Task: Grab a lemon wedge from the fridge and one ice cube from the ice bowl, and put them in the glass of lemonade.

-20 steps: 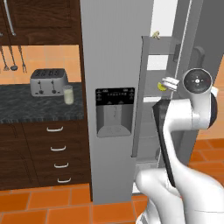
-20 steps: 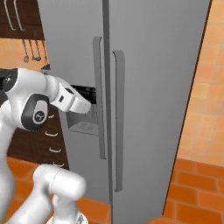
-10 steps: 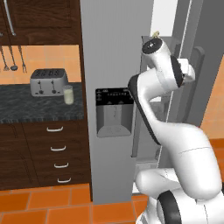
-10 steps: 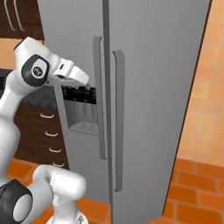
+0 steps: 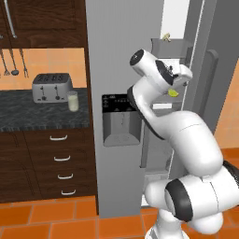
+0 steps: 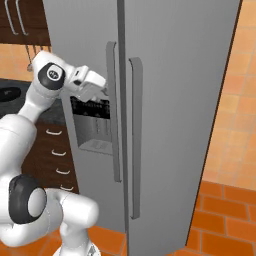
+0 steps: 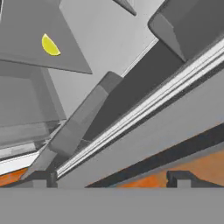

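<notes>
The fridge (image 5: 121,56) stands with its right door swung open, showing door shelves. A tiny yellow-green lemon wedge (image 5: 173,92) lies on a shelf inside the fridge. My gripper (image 5: 180,83) is still off to one side of it. In the hand view the lemon wedge (image 7: 50,46) sits at the upper left on a grey shelf, well away from my open gripper (image 7: 111,179), which holds nothing. The glass of lemonade (image 5: 72,101) stands on the dark counter beside the toaster. The black ice bowl (image 6: 7,93) is cut off by the left edge of the right base view.
A silver toaster (image 5: 52,87) stands on the counter (image 5: 28,116) above wooden drawers. A small tan mushroom-shaped item (image 5: 165,36) rests on an upper shelf inside the fridge. The open door's edge (image 5: 209,88) rises right of my hand. The fridge door handles (image 6: 134,135) face the right base camera.
My arm has swung up and folded, bringing the hand in toward the inner fridge shelf with the lemon wedge. The jaws stayed open.
</notes>
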Controlling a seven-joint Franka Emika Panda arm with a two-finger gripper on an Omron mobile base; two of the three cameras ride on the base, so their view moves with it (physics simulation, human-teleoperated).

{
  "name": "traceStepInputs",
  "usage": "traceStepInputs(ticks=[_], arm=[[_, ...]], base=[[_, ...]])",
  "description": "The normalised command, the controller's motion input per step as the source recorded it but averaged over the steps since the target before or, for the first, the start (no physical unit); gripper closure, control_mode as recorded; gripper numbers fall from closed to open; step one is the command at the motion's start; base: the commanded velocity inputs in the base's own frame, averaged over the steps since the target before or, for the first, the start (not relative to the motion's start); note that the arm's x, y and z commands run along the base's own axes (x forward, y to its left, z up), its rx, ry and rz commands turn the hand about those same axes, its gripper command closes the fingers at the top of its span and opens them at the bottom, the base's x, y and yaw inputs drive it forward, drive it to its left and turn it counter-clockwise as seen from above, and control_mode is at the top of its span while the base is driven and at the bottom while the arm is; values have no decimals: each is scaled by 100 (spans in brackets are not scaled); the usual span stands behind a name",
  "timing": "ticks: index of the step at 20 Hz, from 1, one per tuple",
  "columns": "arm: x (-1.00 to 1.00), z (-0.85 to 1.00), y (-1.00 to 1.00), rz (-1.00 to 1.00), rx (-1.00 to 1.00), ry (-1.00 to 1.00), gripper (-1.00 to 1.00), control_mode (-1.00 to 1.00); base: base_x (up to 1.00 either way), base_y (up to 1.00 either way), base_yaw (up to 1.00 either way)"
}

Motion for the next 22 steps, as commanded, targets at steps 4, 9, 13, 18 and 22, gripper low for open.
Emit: traceStepInputs(ticks=[4,9,13,18,22], arm=[[80,0,-58,13,-11,12,-100,-100],[8,-15,-29,10,-6,9,-100,-100],[0,-9,0,5,-1,8,-100,-100],[-12,-11,-17,1,-5,4,-100,-100],[-51,-18,-54,-4,-1,3,-100,-100]], base=[[0,0,0],[0,0,0],[0,0,0],[0,0,0],[0,0,0]])
